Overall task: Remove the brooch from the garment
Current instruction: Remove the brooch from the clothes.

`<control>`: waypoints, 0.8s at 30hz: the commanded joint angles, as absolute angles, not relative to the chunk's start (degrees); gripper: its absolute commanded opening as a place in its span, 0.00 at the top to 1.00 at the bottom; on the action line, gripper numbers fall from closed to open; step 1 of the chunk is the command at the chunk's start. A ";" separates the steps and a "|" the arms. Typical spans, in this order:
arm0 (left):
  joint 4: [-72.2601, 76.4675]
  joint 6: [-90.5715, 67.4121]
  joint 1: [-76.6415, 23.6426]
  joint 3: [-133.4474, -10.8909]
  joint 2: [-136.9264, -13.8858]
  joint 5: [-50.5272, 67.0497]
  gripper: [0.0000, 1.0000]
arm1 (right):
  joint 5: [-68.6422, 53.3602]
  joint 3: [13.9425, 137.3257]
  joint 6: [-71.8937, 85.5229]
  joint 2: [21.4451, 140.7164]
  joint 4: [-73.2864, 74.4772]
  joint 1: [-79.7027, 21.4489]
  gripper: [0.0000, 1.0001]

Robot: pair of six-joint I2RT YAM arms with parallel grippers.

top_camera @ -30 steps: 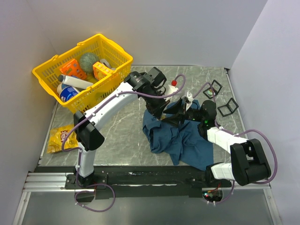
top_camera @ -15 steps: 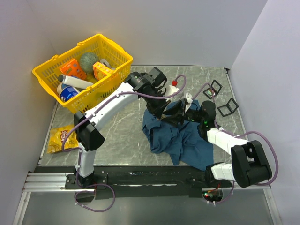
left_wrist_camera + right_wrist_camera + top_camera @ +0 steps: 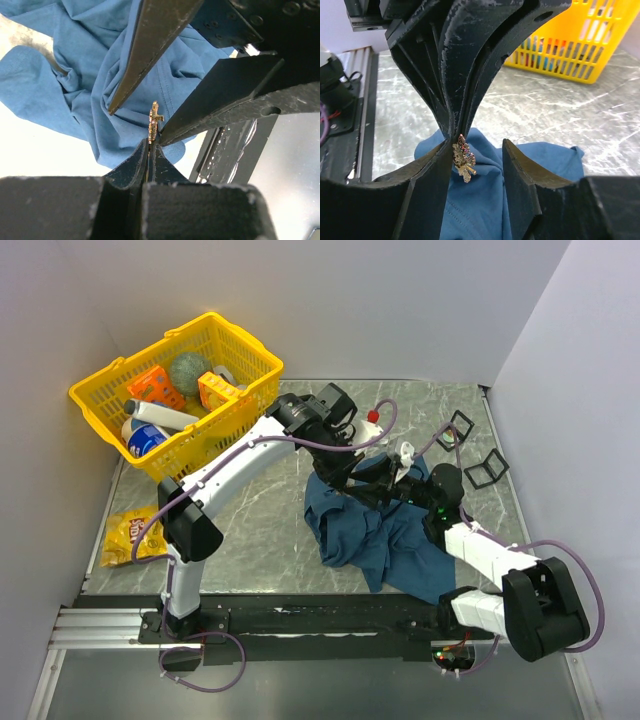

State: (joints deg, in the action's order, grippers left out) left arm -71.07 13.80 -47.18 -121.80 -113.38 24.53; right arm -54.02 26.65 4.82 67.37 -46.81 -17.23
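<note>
My left pincer (image 3: 149, 147) is pressed shut on the small gold brooch (image 3: 463, 159), pinching its edge at my fingertips above the table (image 3: 260, 510). My right pincer (image 3: 477, 146) stands open, one finger on either side of the brooch, and one of them looks to be touching it. The brooch is held in the air above the dark blue shirt (image 3: 400, 540), which lies crumpled right of the table's middle and reaches the near edge. A yellow basket (image 3: 110, 390) fills the far left corner.
</note>
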 commanded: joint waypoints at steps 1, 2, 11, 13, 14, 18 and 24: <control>-71.19 12.66 -48.34 -122.08 -111.45 27.24 0.99 | -46.59 25.75 2.64 65.74 -50.28 -17.67 0.50; -71.10 12.57 -48.34 -122.08 -111.45 27.25 0.99 | -46.23 25.75 2.29 65.83 -50.01 -17.75 0.50; -70.84 12.48 -48.43 -121.64 -111.36 26.90 0.99 | -57.20 26.98 10.18 65.65 -54.31 -15.12 0.34; -70.75 12.57 -48.43 -121.64 -111.36 26.90 0.99 | -59.58 27.16 12.65 65.83 -55.19 -14.85 0.32; -70.66 12.57 -48.43 -121.47 -111.27 26.98 0.99 | -61.77 27.25 12.83 66.00 -55.20 -14.85 0.31; -70.66 12.66 -48.43 -121.29 -110.92 26.98 0.99 | -63.98 28.29 8.89 66.09 -50.99 -14.85 0.31; -70.58 12.57 -48.34 -121.11 -110.57 27.07 0.99 | -65.48 28.39 2.38 65.66 -44.74 -14.85 0.30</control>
